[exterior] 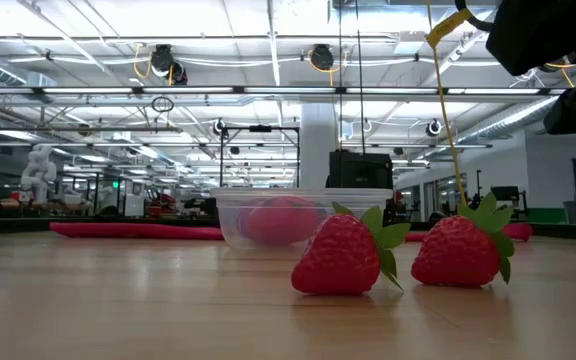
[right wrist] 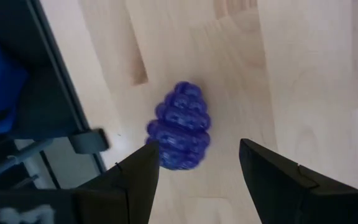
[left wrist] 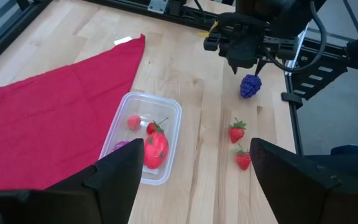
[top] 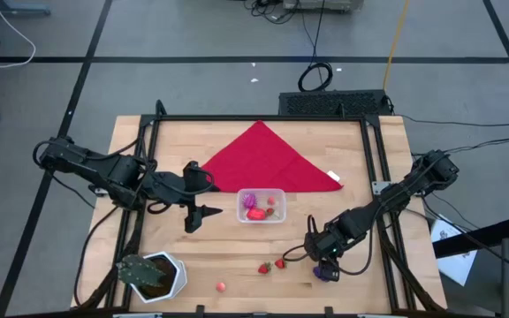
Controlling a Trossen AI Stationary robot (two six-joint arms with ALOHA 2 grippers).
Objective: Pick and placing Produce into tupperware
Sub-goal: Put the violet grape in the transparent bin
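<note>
The clear tupperware (top: 261, 205) stands mid-table with a large red fruit (left wrist: 156, 150), a small red ball and a strawberry in it. Two red strawberries (top: 263, 268) (top: 280, 262) lie on the wood near the front edge, and a red ball (top: 222, 286) lies left of them. A purple grape bunch (right wrist: 180, 126) lies at the front right. My right gripper (top: 322, 259) hovers open just above it, fingers pointing steeply down and standing on either side of its near end without touching. My left gripper (top: 200, 218) hangs open left of the tupperware, holding nothing.
A red triangular cloth (top: 268, 159) lies flat behind the tupperware. A white pot with a green plant (top: 153, 274) stands at the front left corner. Black frame rails (top: 383, 177) run along the table's sides and back.
</note>
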